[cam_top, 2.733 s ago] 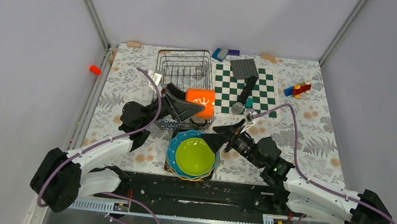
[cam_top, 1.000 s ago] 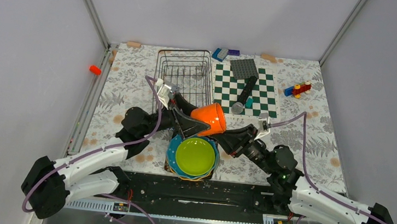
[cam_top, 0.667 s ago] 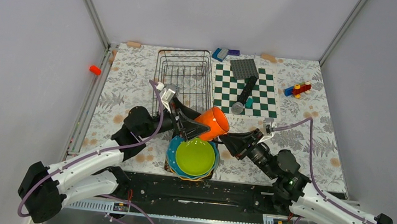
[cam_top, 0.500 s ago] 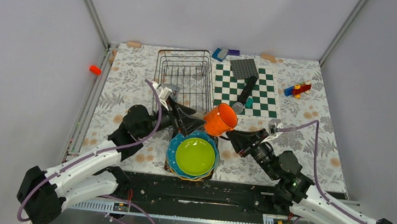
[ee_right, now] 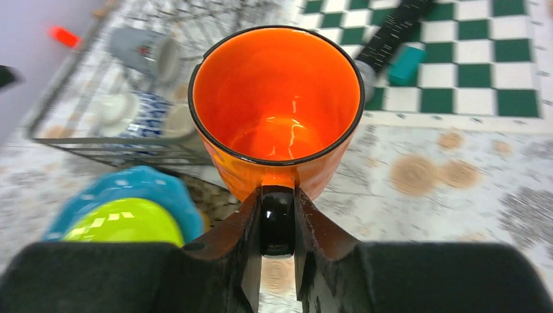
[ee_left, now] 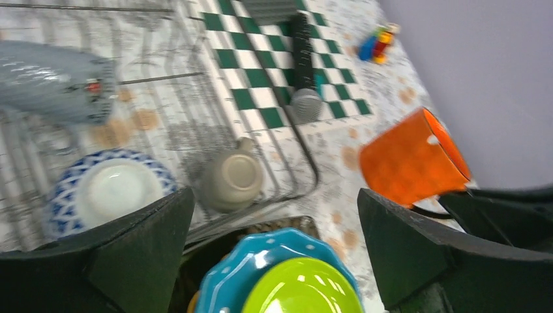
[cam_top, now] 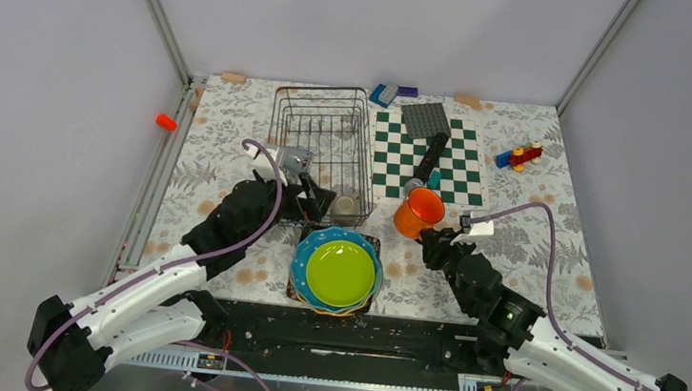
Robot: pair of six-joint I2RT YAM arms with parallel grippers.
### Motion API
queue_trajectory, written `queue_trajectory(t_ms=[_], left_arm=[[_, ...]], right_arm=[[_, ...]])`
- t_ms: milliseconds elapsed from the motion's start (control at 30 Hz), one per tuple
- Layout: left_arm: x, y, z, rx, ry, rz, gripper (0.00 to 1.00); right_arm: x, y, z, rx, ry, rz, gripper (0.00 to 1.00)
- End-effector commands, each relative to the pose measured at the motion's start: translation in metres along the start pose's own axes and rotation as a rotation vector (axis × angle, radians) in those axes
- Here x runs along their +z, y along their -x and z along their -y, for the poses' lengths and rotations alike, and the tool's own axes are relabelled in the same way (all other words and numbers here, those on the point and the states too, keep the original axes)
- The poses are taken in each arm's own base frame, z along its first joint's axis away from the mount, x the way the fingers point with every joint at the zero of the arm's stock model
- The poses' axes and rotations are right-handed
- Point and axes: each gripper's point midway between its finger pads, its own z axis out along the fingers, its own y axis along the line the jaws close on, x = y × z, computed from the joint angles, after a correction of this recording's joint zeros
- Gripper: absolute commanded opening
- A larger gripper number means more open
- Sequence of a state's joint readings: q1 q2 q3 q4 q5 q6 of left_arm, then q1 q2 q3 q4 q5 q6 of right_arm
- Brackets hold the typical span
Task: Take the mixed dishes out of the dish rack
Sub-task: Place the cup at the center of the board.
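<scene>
My right gripper (ee_right: 277, 222) is shut on the black handle of the orange mug (ee_right: 277, 104), which it holds upright, mouth up, just right of the dish rack's (cam_top: 320, 145) near corner. In the top view the orange mug (cam_top: 419, 211) is by the checkerboard's near edge; whether it touches the table I cannot tell. My left gripper (ee_left: 274, 254) is open and holds nothing, over the near end of the dish rack, behind the stacked plates: lime green plate (cam_top: 339, 273) on a blue plate (cam_top: 310, 246). In the rack lie a patterned bowl (ee_left: 107, 189), a small cup (ee_left: 231, 179) and a grey cup (ee_left: 55, 81).
The green-and-white checkerboard (cam_top: 454, 172) lies right of the rack, with a grey studded plate (cam_top: 425, 119) and a black cylinder (cam_top: 430, 156) on it. Toy bricks (cam_top: 518, 156) sit far right, blue bricks (cam_top: 383, 94) at the back, and a small red thing (cam_top: 166, 122) lies by the left wall.
The mug has passed from between my left fingers to the right gripper, which has carried it right and turned it upright. My left arm has drawn back toward the rack's near end.
</scene>
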State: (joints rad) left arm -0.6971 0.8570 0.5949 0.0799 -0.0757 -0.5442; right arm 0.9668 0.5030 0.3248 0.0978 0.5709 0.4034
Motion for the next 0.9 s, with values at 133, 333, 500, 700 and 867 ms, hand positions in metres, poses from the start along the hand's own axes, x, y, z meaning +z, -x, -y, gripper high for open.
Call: queue_trajectory(t_ms=[133, 333, 500, 700, 867], left_arm=[[-0.011, 0.030, -0.059, 0.014, 0.374, 0.107, 0.99], [-0.007, 0.026, -0.072, 0.020, 0.456, 0.081, 0.99], [-0.005, 0.022, -0.076, 0.018, 0.478, 0.066, 0.99], [-0.007, 0.019, -0.082, 0.014, 0.509, 0.062, 0.99], [-0.008, 0.018, -0.084, 0.011, 0.514, 0.064, 0.99]], right_arm=[[0.003, 0.029, 0.055, -0.085, -0.344, 0.143, 0.00], [0.007, 0.010, 0.071, -0.117, -0.405, 0.162, 0.00], [0.011, -0.002, 0.078, -0.138, -0.447, 0.138, 0.00], [0.017, -0.022, 0.076, -0.127, -0.428, 0.085, 0.00], [0.020, -0.040, 0.074, -0.117, -0.396, 0.037, 0.02]])
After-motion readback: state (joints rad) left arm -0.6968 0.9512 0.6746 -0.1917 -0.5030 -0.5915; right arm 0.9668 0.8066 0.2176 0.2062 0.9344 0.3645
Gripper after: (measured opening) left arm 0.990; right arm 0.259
